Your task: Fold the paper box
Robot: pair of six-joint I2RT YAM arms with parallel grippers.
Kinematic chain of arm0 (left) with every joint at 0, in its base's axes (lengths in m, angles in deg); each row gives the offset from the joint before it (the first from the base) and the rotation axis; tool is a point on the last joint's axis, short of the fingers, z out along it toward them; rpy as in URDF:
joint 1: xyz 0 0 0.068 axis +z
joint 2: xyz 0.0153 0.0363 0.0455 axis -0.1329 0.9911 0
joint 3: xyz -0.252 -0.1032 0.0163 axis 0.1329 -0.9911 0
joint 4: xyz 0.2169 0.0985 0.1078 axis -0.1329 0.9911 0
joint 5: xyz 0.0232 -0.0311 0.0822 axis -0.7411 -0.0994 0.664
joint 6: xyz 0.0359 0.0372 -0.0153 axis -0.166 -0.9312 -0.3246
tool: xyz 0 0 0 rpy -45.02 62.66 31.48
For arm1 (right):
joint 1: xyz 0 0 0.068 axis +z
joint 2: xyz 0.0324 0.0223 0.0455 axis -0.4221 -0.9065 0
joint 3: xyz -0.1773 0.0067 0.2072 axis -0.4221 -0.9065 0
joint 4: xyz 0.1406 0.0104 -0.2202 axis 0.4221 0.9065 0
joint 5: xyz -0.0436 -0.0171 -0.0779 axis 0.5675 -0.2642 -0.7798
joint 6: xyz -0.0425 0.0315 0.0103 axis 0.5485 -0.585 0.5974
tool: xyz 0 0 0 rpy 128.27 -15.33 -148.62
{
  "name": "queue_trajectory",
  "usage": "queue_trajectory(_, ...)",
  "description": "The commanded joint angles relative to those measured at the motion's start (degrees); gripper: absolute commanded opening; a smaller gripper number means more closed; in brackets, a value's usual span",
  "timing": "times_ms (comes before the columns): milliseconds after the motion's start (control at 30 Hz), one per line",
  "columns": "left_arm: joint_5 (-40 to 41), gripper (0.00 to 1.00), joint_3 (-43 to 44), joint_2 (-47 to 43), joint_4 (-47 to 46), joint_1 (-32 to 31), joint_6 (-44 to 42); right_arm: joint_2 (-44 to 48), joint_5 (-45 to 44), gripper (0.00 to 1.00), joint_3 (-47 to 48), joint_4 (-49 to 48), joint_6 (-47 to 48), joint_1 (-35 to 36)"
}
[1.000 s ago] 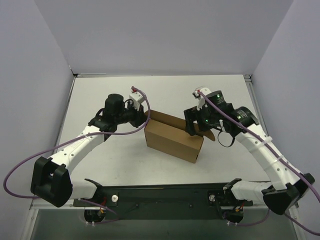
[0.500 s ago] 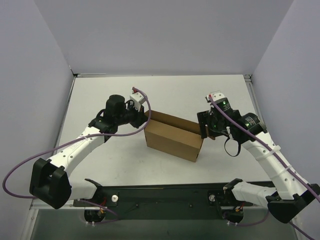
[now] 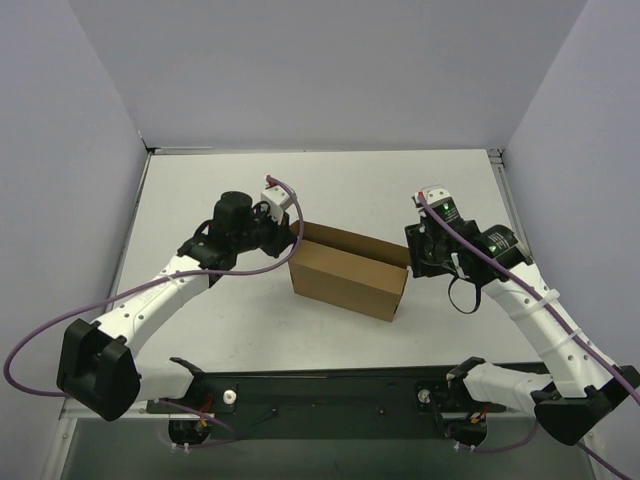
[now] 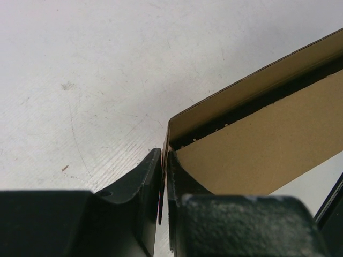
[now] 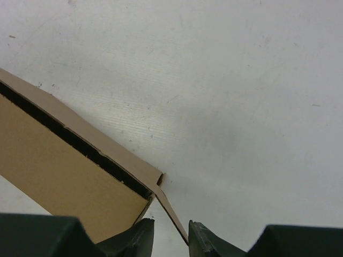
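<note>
The paper box (image 3: 345,275), plain brown cardboard, stands mid-table with its long top slit open. My left gripper (image 3: 293,232) is at its left end. In the left wrist view the left gripper (image 4: 165,160) is shut on the thin end wall of the box (image 4: 268,144), its jaws pressed to the cardboard. My right gripper (image 3: 412,262) is at the box's right end. In the right wrist view a loose end flap (image 5: 172,214) of the box (image 5: 59,176) runs between the jaws of the right gripper (image 5: 170,235), close to the right finger (image 5: 201,235), with a gap on the left.
The white table (image 3: 200,200) is bounded by grey walls at the left, back and right. A black base rail (image 3: 330,385) with both arm mounts runs along the near edge. Purple cables loop off each arm.
My right gripper has drawn back rightward from over the box's right end and its jaws have narrowed around the end flap. The left gripper and the box have stayed put.
</note>
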Motion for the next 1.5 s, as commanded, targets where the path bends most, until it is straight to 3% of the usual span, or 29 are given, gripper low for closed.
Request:
queue_trajectory(0,3.1,0.19,0.0,-1.2,3.8,-1.1,0.0,-0.8,-0.3,0.30,-0.6,2.4,-0.5,-0.1)
queue_trajectory(133,4.8,0.19,-0.5,-1.7,3.3,-1.8,1.7,-1.5,0.5,0.17,-0.3,1.9,-1.9,-0.1)
queue_trajectory(267,7.0,0.18,-0.7,-1.7,3.4,-2.4,2.6,-2.5,1.2,0.11,0.7,1.6,-4.6,0.0)
queue_trajectory(700,8.5,0.18,-0.9,-1.9,3.3,-4.0,3.7,-4.8,2.9,0.01,2.3,-0.5,-11.8,-0.2)
queue_trajectory(1467,12.9,0.17,-1.1,-1.6,3.7,-7.6,3.6,-6.8,8.5,0.00,5.3,-1.3,-17.0,-5.0)
